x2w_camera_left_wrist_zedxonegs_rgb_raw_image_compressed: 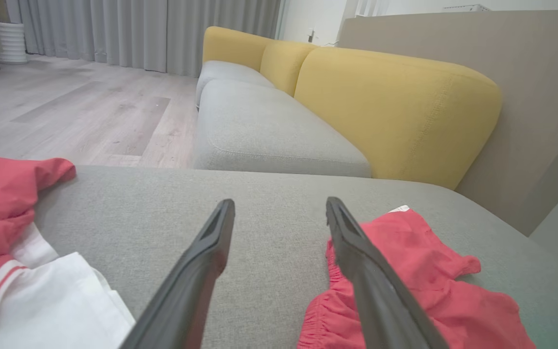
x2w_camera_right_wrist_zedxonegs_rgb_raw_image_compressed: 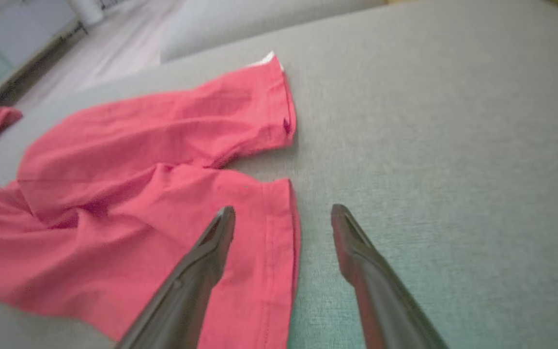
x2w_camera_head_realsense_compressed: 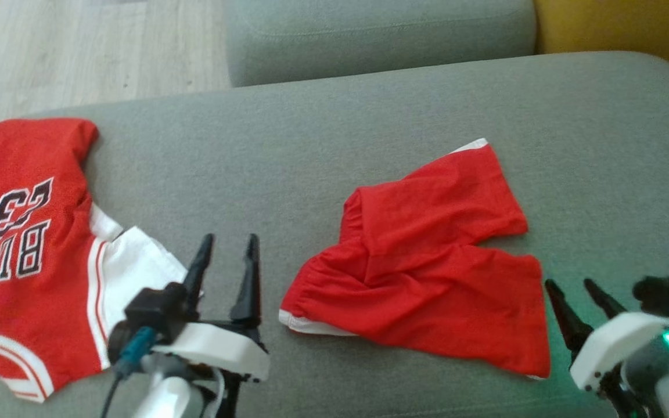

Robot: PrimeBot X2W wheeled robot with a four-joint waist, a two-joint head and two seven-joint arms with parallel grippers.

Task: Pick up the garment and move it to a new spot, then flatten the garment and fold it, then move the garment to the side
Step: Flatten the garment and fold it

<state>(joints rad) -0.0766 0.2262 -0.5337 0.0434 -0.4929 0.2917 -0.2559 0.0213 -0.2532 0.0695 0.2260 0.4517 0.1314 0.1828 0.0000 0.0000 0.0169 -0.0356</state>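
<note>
1. Head view: On a grey sofa seat (x2w_camera_head_realsense_compressed: 311, 145), the left hand (x2w_camera_head_realsense_compressed: 230, 238) hovers with its two dark fingers apart and nothing between them. The crumpled red shorts (x2w_camera_head_realsense_compressed: 427, 267) lie just to its right, gathered waistband end nearest it. A red jersey (x2w_camera_head_realsense_compressed: 27, 232) with the number 23, dark lettering and white trim lies to this hand's left, its white panel just beside the wrist. The right hand (x2w_camera_head_realsense_compressed: 568, 283) is moving on the far side of the shorts, fingers likewise apart and empty, their tips just beside the hem of the nearer leg.

2. Left wrist view: The left hand's fingers (x2w_camera_left_wrist_zedxonegs_rgb_raw_image_compressed: 201, 271) stand wide apart over bare grey fabric. The waistband of the shorts lies beside the right finger and partly behind it, and the jersey lies off to the left. Beyond the fingertips are a second grey seat (x2w_camera_left_wrist_zedxonegs_rgb_raw_image_compressed: 259, 126), a yellow backrest (x2w_camera_left_wrist_zedxonegs_rgb_raw_image_compressed: 395, 111), a wooden floor (x2w_camera_left_wrist_zedxonegs_rgb_raw_image_compressed: 90, 111) and grey curtains (x2w_camera_left_wrist_zedxonegs_rgb_raw_image_compressed: 138, 29).

3. Right wrist view, slightly blurred: The right hand's fingers (x2w_camera_right_wrist_zedxonegs_rgb_raw_image_compressed: 196, 276) are spread, the left one over the leg of the shorts and the right one over bare seat, with the hem's edge running between them. The shorts spread away to the left and ahead, one leg reaching forward with white trim at its far corner.
</note>
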